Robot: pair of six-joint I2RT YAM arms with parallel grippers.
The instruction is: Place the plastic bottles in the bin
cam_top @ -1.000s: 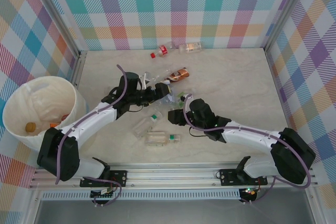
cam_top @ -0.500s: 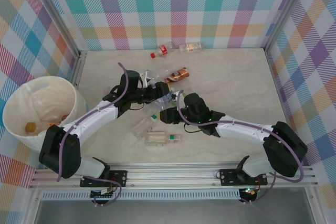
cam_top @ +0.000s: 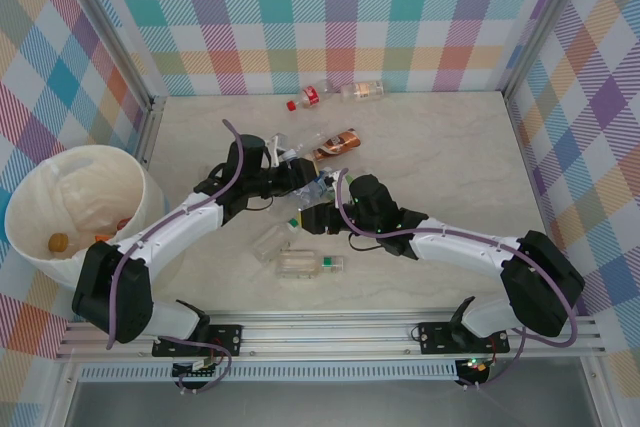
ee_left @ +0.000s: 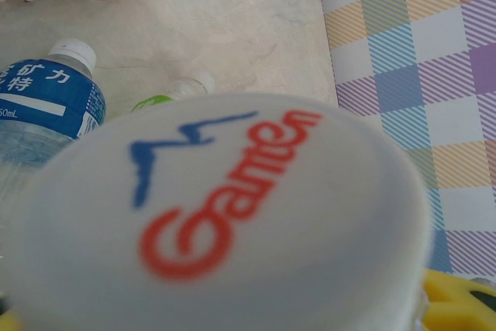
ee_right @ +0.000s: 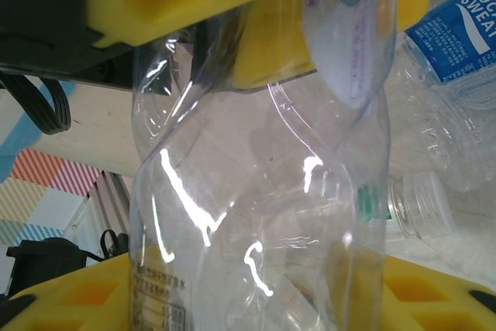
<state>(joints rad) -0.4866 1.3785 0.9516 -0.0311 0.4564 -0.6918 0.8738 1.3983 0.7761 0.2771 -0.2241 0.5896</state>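
Plastic bottle cap [ee_left: 225, 215]: red "Ganten" lettering

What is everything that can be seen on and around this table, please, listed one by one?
bin: one, cream-white, left of the table, small orange and brown things inside.
red-label bottle: one, red cap, by the back wall.
pale bottle: one, clear, right beside it.
brown-label bottle: one, mid-table, behind the grippers.
blue-label bottle: one, white cap, in the central cluster.
clear bottles: two, green details, nearest the arm bases.
crushed bottle: one, clear, held between yellow pads.
crushed bottle's cap: white, printed Ganten, close against the left wrist camera.
table: one, cream marble.
left gripper: black, yellow pads, mid-table; grip unclear.
right gripper: black, yellow pads, half open around the crushed bottle.
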